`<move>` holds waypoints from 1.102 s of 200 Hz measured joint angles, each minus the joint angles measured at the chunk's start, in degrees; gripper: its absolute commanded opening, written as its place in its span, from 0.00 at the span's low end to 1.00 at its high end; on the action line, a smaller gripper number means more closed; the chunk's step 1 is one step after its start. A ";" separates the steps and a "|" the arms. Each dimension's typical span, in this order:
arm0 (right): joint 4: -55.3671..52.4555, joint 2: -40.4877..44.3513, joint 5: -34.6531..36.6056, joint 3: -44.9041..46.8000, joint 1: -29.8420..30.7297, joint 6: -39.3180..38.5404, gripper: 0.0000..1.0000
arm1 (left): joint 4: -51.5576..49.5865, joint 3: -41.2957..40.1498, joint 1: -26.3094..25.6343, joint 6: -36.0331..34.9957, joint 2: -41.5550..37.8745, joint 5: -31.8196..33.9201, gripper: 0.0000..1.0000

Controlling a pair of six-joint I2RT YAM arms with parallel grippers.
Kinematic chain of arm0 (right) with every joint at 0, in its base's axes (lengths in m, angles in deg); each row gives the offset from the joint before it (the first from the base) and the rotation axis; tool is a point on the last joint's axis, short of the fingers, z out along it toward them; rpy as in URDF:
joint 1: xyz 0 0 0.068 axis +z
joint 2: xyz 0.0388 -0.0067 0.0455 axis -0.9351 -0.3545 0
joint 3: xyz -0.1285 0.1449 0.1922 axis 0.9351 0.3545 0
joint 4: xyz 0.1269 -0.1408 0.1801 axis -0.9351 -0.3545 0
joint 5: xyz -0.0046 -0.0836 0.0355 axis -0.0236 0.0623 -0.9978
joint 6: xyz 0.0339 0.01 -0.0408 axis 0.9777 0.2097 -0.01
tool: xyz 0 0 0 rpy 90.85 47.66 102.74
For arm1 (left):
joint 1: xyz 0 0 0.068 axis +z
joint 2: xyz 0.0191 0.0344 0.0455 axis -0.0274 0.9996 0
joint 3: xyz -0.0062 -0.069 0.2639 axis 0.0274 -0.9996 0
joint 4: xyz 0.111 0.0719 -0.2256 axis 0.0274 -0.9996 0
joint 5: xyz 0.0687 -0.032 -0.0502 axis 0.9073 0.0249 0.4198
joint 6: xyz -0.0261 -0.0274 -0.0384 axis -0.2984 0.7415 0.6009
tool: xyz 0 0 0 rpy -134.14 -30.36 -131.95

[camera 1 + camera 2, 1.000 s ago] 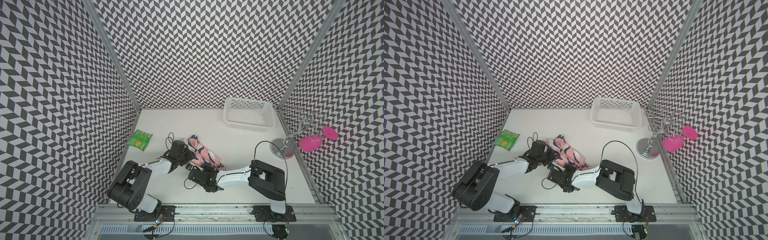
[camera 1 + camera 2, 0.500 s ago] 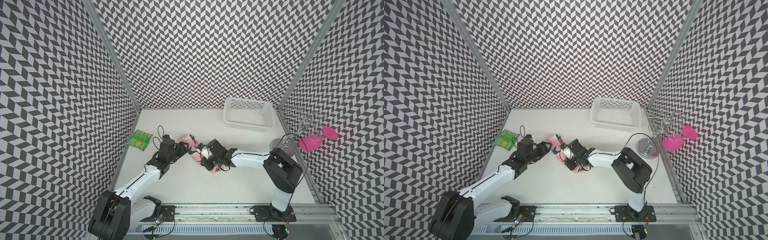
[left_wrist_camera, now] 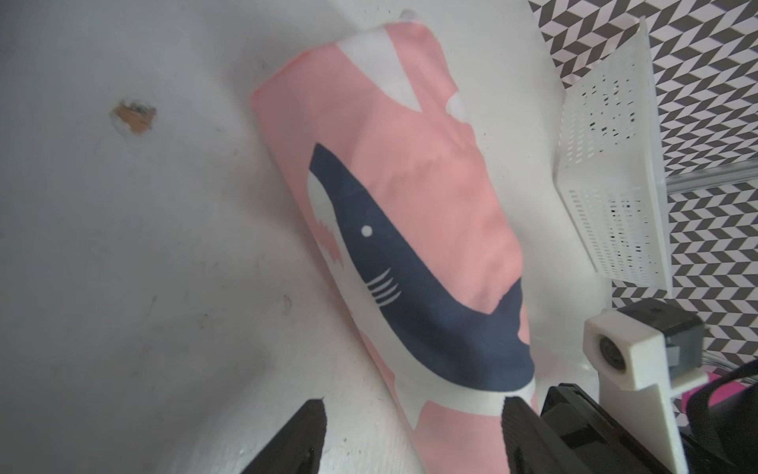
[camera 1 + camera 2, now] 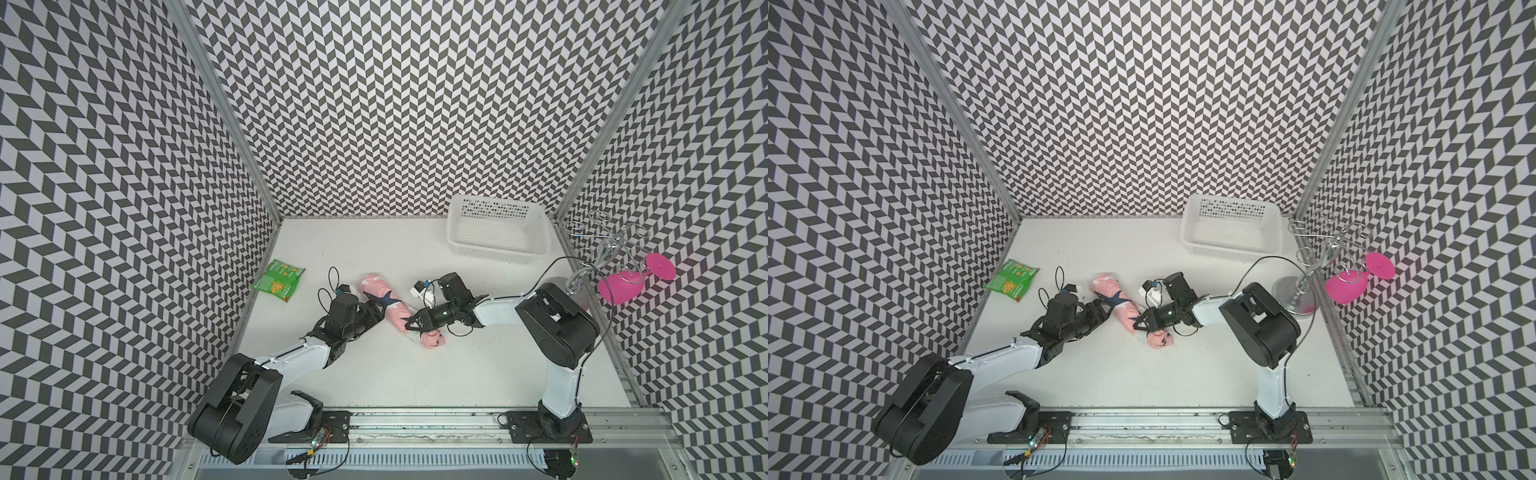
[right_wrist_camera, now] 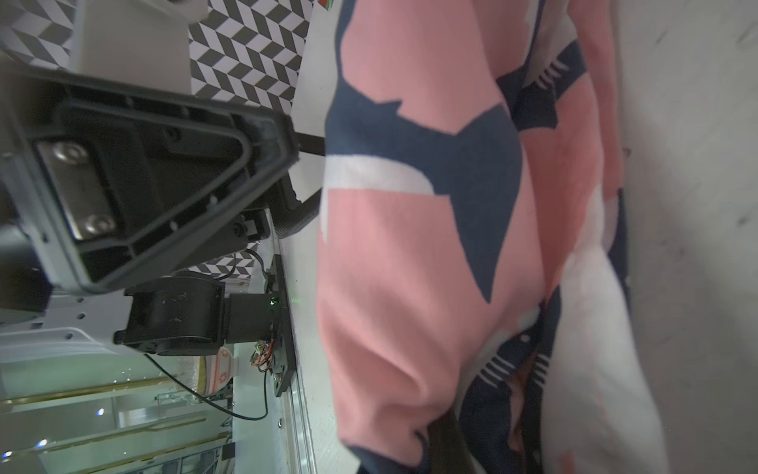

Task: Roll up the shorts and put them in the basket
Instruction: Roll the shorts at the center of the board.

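– Pink cotton with navy sharks: the shorts (image 4: pixel 395 313) lie as a tight tube about the middle of the bench (image 4: pixel 415 386), slanting from the left-back toward the front. The roll looks all but made.

– And the grippers?

– The right gripper (image 4: pixel 409 328) has its jaws closed on a fold near the tube's front end. In the right wrist view one finger (image 5: pixel 447 439) is buried in the cloth. The left gripper (image 4: pixel 376 309) stands with jaws apart at the tube's side, and its wrist view shows the roll running between its fingers (image 3: pixel 301 431).

– How does the robot finish well?

– Probably by steadying the tube's middle with the left before the right lets go. The front end bulges loosely, so it needs tucking, and a slow release would stop it springing open.

– Anything in the way?

– Little. A green packet (image 4: pixel 279 280) lies by the left edge and a white basket (image 4: pixel 490 255) sits in the back right corner. A wire stand (image 4: pixel 1289 295) with a pink glass (image 4: pixel 1345 286) is at the right edge, all well apart. The crowding is between the grippers themselves: the right arm's camera mount (image 3: pixel 615 357) sits just beside the left fingers.
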 measured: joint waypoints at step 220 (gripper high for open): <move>9.66 -3.08 -2.01 1.81 -0.92 4.46 0.29 | 39.50 5.31 -5.11 10.64 33.57 -6.27 0.00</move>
